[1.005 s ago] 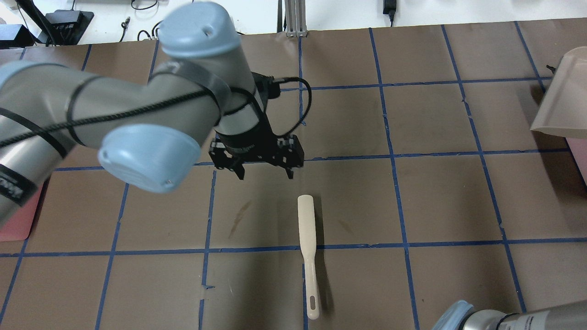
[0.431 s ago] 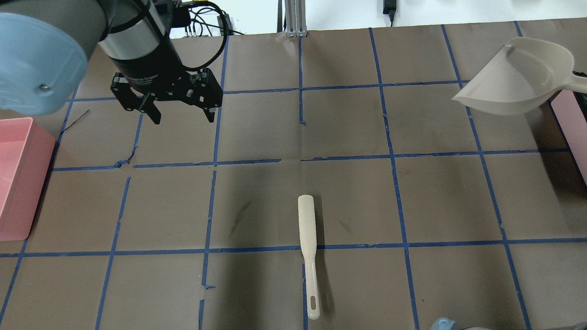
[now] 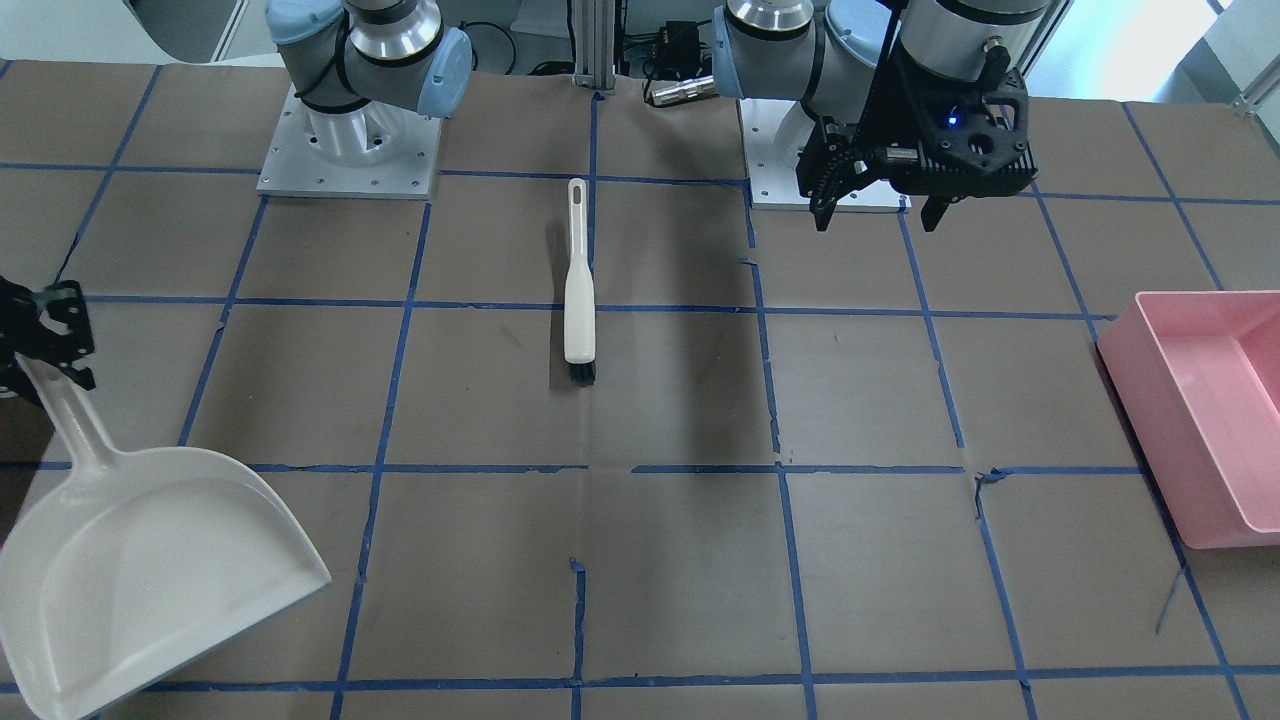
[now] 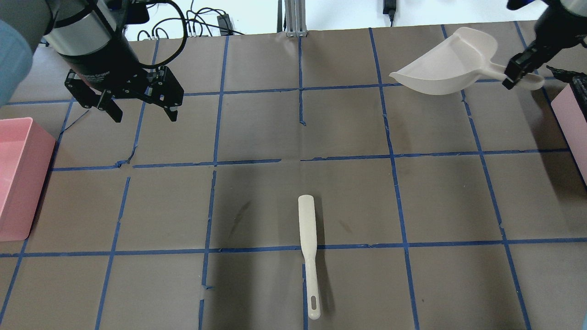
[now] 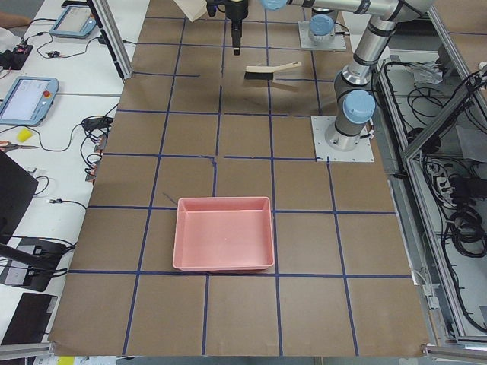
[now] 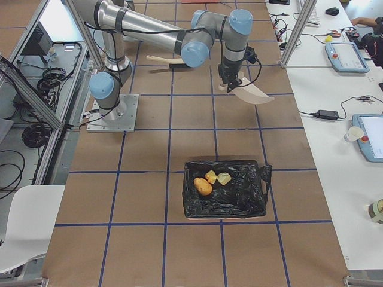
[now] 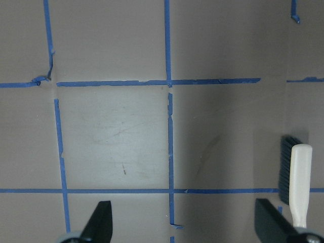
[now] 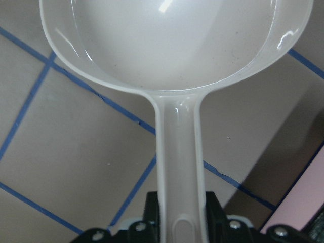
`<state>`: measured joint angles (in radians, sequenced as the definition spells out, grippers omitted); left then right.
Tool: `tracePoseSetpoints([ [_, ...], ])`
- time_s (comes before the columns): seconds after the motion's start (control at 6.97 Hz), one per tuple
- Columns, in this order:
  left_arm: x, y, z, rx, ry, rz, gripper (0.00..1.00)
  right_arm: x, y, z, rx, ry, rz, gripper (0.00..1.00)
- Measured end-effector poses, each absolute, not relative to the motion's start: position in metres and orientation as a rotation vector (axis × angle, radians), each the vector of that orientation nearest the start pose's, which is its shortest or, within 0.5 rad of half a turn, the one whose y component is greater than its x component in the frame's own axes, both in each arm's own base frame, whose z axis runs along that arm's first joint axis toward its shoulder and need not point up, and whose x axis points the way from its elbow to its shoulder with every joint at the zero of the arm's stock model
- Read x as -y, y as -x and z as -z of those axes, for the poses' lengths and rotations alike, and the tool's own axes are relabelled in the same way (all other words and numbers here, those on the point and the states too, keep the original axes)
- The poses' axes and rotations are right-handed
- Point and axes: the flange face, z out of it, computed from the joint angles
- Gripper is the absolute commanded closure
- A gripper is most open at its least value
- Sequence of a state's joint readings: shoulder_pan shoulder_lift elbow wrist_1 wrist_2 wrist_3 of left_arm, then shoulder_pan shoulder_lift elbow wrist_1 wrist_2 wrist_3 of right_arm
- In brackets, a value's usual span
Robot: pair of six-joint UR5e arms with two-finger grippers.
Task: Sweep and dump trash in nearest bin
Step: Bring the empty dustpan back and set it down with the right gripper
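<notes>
Brown paper with a grid of blue tape lines covers the counter (image 4: 440, 197). I will tell where things are from the long white plastic brush (image 4: 308, 238) with black bristles. It lies flat in the middle of the counter. Its thin handle end points at the robot and its bristle end points away.

Off to the robot's left of the brush, the left claw (image 4: 144, 114) hangs up in the air. Its two black fingers (image 7: 101, 225) are spread wide apart, and it has hold of nothing. It is well apart from the brush.

Further from the brush on that same side, at the end of the counter, sits a pink plastic bin (image 4: 32, 192) shaped like a box.

Off to the robot's right of the brush, the right claw (image 4: 517, 75) is closed tight on the handle of the big white plastic dustpan (image 4: 445, 64). The dustpan is lifted off the counter and tipped. Its wide mouth is turned toward the brush side.

Past the dustpan, even further from the brush, there is a bin lined with a crinkly black plastic bag (image 6: 239, 200). The trash (image 6: 205, 185) lies in there, on the black bag. One bit is a smooth brown lump (image 6: 203, 186) like a small potato. Just beside it is a pale yellow-green chunk (image 6: 210, 176), and next to that a second pale chunk (image 6: 223, 177). All three bits sit close together in one end of the bag.
</notes>
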<state>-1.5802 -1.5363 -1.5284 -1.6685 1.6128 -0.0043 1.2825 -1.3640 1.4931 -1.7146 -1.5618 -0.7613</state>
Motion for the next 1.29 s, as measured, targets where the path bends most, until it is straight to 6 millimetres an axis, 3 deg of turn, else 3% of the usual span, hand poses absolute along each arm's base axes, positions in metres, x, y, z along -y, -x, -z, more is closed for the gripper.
tracePoseSetpoints([
  [0.29,0.468,0.127,-0.519,-3.096,-0.013,-0.039,0.00,0.607,-0.067,-0.411,-3.104,0.488,0.056,1.00],
  [0.72,0.464,0.125,-0.520,-3.096,-0.024,-0.061,0.00,0.583,-0.222,-0.394,-3.106,0.328,0.100,1.00],
  [1.0,0.462,0.123,-0.515,-3.097,-0.021,-0.095,0.00,0.557,-0.292,-0.385,-3.073,0.247,0.108,1.00],
  [1.29,0.465,0.109,-0.508,-3.103,-0.073,-0.120,0.00,0.549,-0.328,-0.350,-3.047,0.197,0.110,1.00],
])
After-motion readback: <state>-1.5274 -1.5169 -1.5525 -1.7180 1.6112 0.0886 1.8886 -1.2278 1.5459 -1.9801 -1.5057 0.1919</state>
